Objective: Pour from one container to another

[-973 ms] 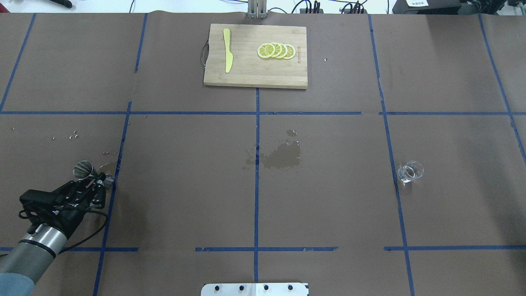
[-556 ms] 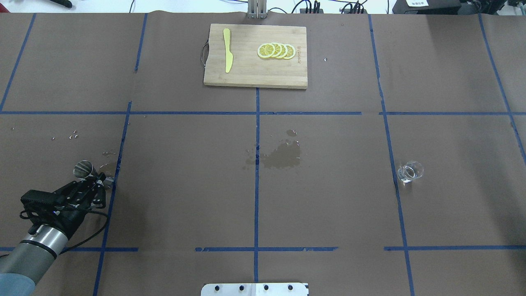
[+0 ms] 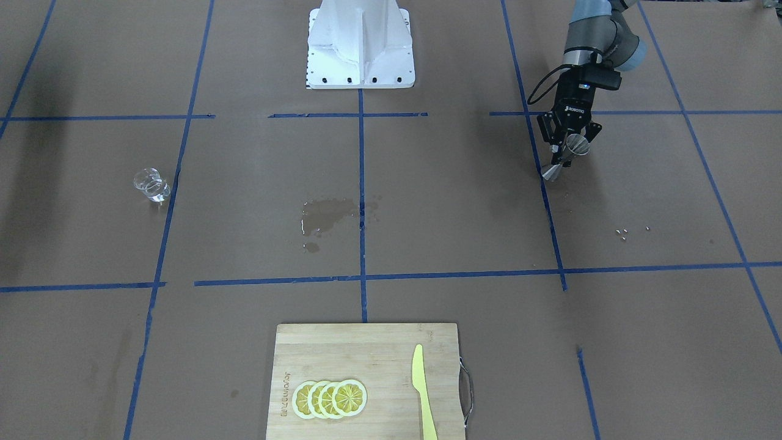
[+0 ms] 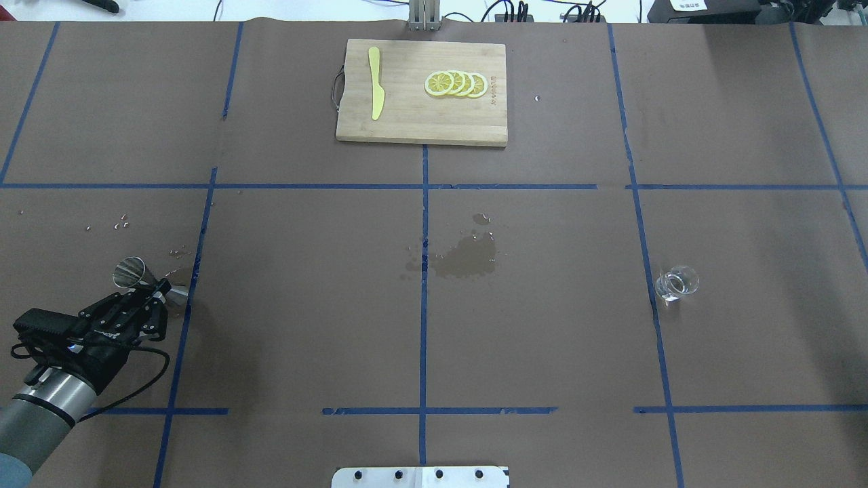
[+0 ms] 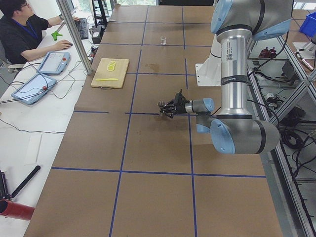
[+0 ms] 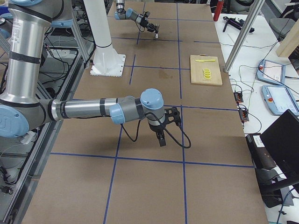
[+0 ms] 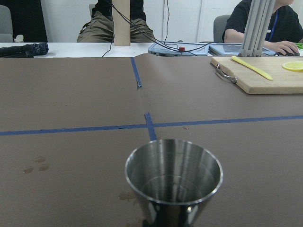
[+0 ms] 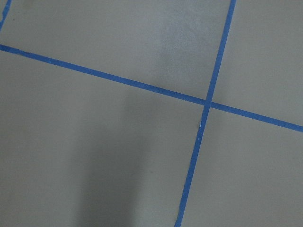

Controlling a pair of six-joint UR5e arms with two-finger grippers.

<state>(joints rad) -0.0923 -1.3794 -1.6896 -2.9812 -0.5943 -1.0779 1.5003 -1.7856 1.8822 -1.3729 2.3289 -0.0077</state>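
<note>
Jigger (image 3: 565, 157), front view: clamped at its waist by the left gripper (image 3: 569, 146), leaning, lower cone at or just above the paper; I cannot tell which. Glass (image 3: 151, 185) stands alone, well apart on the other side of the table. A wet patch (image 3: 327, 214) lies between them.

Overhead view: jigger (image 4: 132, 273) and left gripper (image 4: 157, 293) sit further left than a second ago. The rim has shifted up and left while the lower cone has barely moved. I read that as the jigger just being tipped or picked up. Glass (image 4: 677, 283) has not moved.

Left side view: jigger (image 5: 162, 104) is near, the glass (image 5: 163, 40) far down the table.

Right side view: right gripper (image 6: 161, 140) hangs over bare paper, nowhere near the glass. Cannot tell if its fingers are apart or together.

Left wrist view: jigger (image 7: 173, 175) mouth faces up; contents unclear.

Right wrist view: only paper and tape.

Judgement: pour not begun. The receiver is in hand; the glass is ungrasped and the two vessels must be brought together.
</note>
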